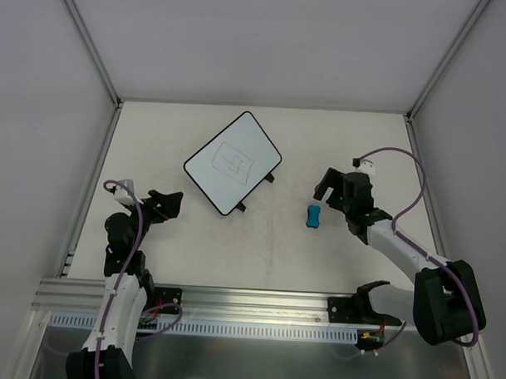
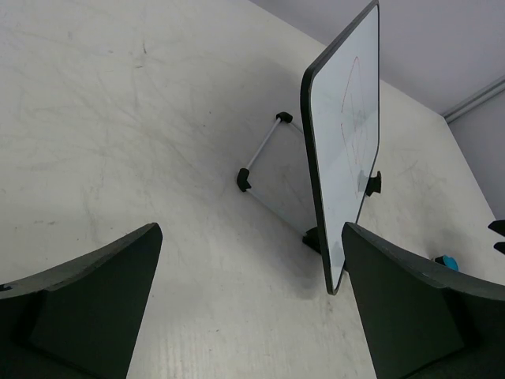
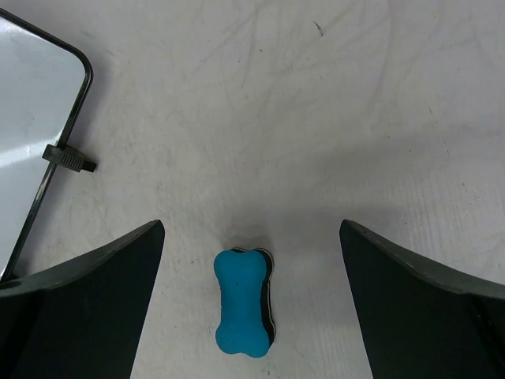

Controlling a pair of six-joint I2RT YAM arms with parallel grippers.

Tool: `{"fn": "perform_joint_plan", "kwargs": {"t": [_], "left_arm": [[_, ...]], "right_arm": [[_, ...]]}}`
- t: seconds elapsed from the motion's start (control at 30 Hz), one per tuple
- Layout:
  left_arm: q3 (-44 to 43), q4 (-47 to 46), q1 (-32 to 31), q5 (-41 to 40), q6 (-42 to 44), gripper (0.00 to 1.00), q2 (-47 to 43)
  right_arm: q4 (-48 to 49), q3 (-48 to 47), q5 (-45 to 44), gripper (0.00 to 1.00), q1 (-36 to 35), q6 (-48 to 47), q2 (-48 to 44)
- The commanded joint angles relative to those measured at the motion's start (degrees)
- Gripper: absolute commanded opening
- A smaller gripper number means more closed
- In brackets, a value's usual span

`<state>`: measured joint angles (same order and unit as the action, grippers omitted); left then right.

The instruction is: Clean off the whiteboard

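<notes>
The whiteboard point(image 1: 234, 161) stands tilted on a thin wire stand point(image 2: 260, 162) at the table's middle back, with a faint line drawing on its face. The left wrist view shows the whiteboard point(image 2: 351, 118) almost edge-on. A blue bone-shaped eraser point(image 1: 313, 216) lies flat on the table to its right. My right gripper point(image 1: 324, 190) hovers open over the eraser point(image 3: 243, 312), a finger well clear on each side. One whiteboard corner point(image 3: 35, 103) shows at that view's left edge. My left gripper point(image 1: 173, 205) is open and empty, left of the board, with bare table between its fingers point(image 2: 251, 233).
Grey walls with metal corner posts point(image 1: 92, 47) close off the table point(image 1: 275, 257) at the back and sides. A metal rail point(image 1: 249, 310) with both arm bases runs along the near edge. Small black tabs point(image 3: 69, 160) stick out from the board's right edge.
</notes>
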<state>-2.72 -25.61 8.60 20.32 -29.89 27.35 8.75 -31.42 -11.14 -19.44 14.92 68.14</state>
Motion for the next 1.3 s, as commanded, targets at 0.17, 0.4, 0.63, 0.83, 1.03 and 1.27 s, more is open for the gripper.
{"fn": "perform_joint_plan", "kwargs": {"t": [0.17, 0.4, 0.63, 0.83, 1.03, 1.27], "left_arm": [[3.1, -2.2, -0.2, -0.8, 0.2, 0.99, 0.3], [3.0, -2.7, -0.3, -0.4, 0.2, 0.99, 1.3], [3.1, -2.8, -0.3, -0.5, 0.4, 0.99, 0.9], [3.0, -2.8, -0.3, -0.6, 0.4, 0.99, 1.0], [3.1, -2.8, -0.3, -0.6, 0.4, 0.99, 1.1], [3.1, -2.8, -0.3, -0.5, 0.5, 0.99, 0.7]], "right_arm": [[-6.3, -8.3, -1.3, 0.99, -1.4, -1.9, 4.7], [-16.3, -16.9, -1.0, 0.99, -5.0, -5.8, 13.1], [-22.0, -21.8, -1.3, 0.89, -6.5, -7.0, 19.2], [-27.9, -25.3, -1.7, 0.72, -6.5, -5.8, 22.6], [-29.5, -22.0, -2.3, 0.72, -8.4, -3.8, 19.0], [-29.7, -19.1, -2.8, 0.66, -9.5, -2.2, 16.8]]}}
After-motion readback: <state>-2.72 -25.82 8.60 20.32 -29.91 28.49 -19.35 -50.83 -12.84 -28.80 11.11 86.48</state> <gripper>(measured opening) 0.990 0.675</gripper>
